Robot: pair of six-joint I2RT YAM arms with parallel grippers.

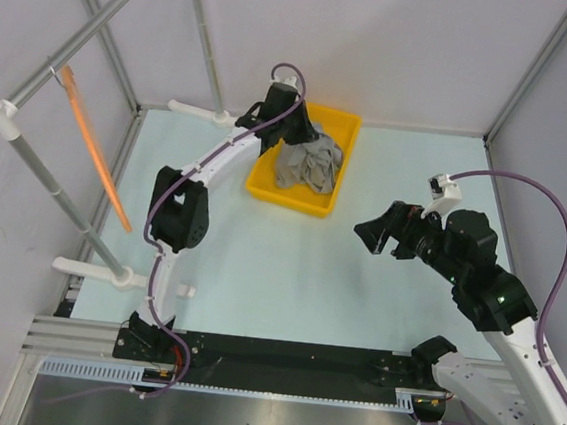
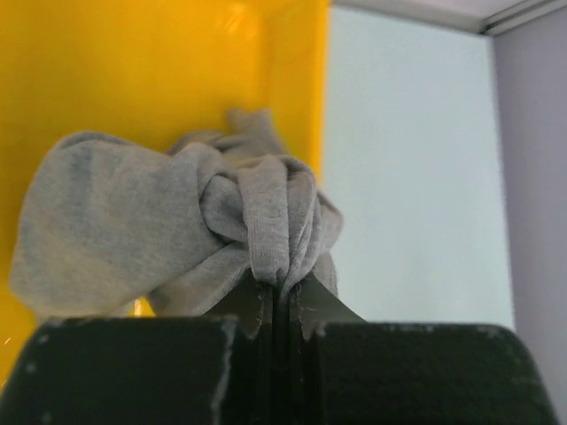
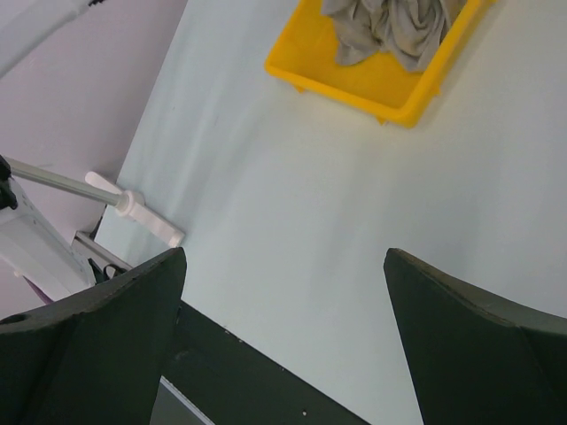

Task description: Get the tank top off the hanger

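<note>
The left claw point(image 2: 282, 297) is clamping the tank top point(image 2: 133, 230), which is lying bunched in the yellow tray point(image 2: 106, 71) right beneath it; the right claw point(image 3: 283, 345), spread apart, is hovering farther away.

No text, labels, brands, numbers or signs can be read in any view.
</note>
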